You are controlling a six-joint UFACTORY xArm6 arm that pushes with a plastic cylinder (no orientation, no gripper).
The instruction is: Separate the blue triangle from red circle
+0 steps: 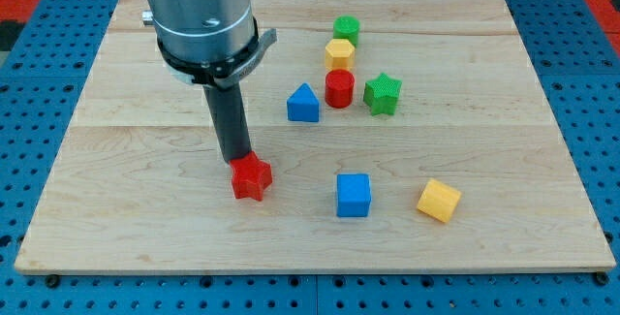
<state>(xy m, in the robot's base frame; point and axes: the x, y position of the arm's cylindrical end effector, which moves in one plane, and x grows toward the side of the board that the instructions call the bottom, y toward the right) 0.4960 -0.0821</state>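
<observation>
The blue triangle [303, 104] sits near the board's middle, just left of the red circle [339, 89], with a small gap between them. My tip [236, 161] is at the lower left of both, touching the top-left edge of a red star [252, 177]. The rod rises from there to the arm's grey body at the view's top left.
A yellow hexagon [339, 53] and a green block [347, 30] stand above the red circle. A green star [383, 93] is to its right. A blue cube [354, 195] and a yellow cube [439, 200] sit toward the view's bottom right on the wooden board [145, 208].
</observation>
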